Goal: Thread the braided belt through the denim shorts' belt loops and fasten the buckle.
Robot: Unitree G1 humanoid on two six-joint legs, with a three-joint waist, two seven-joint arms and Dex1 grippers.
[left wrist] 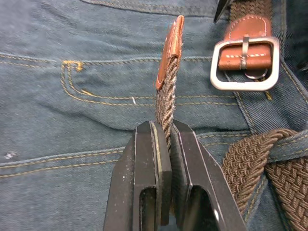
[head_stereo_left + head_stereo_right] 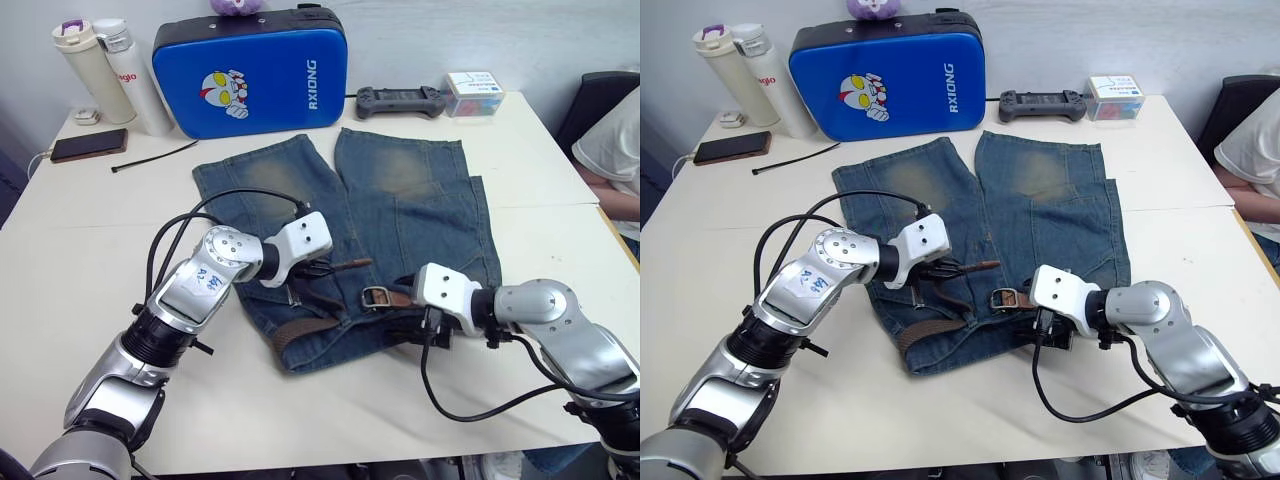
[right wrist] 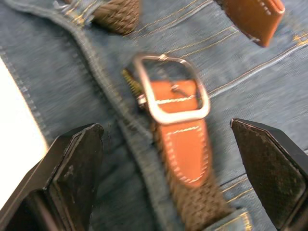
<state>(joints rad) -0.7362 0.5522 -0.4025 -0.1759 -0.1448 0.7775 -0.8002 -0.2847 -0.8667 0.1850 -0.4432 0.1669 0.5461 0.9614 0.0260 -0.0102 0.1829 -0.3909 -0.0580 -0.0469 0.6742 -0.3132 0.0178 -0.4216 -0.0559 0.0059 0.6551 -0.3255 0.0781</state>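
A: Count pls?

B: 1 pair of denim shorts, flat on the white table, waistband toward the robot. 1 braided belt, brown woven strap w/ tan leather tip. 1 buckle, silver rectangular metal frame w/ prong, stitched leather tab behind it. Also 2 bottles, 1 blue padded case, 1 phone, 1 black cable tie, 1 game controller.

A: Claws?

B: Left claw is pinched closed on the belt's strap just behind the leather tip, tip sticking out past the fingers, near the buckle. Right claw is spread wide, one finger each side of the buckle end, touching nothing. Buckle lies on the waistband, btwn the 2 claws.

A: Loops?

B: 2 belt loops seen, strap passing under them.
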